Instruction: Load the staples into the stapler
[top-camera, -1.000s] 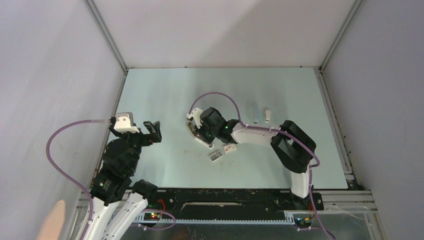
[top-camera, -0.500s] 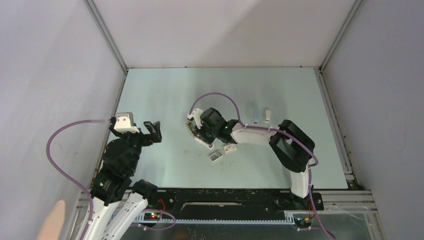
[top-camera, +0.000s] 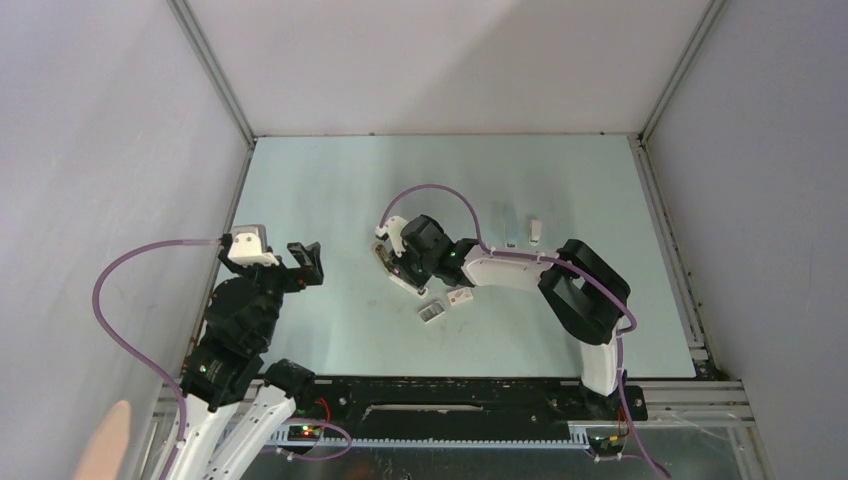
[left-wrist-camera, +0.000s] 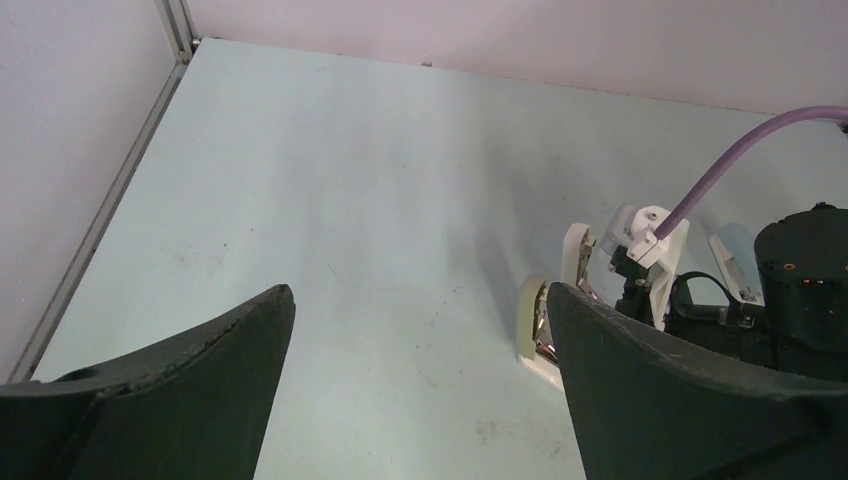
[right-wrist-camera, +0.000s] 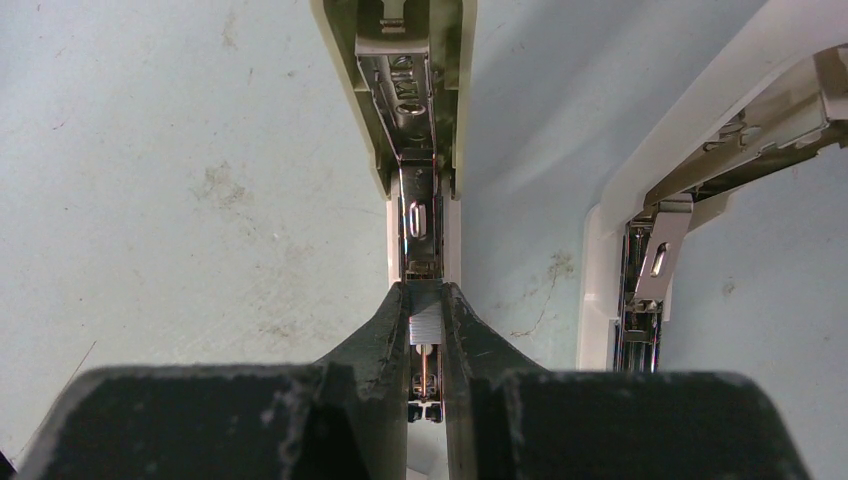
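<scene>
Smooth cream plastic stapler (right-wrist-camera: 415, 120) w/ shiny metal channel; staples (right-wrist-camera: 425, 325) dull grey metal; table (right-wrist-camera: 150, 200) matt, scuffed.

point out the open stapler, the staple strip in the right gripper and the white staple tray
open cream plastic stapler (right-wrist-camera: 418, 95): right wrist view, metal magazine channel
silvery-grey staple strip (right-wrist-camera: 425, 326): right wrist view, top face between fingertips
small white cardboard tray (top-camera: 422, 311): top external view, its left rim

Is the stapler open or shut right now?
Open. In the right wrist view the stapler has its channel bare and its cover swung aside, and the right gripper pinches the staples over it.
</scene>
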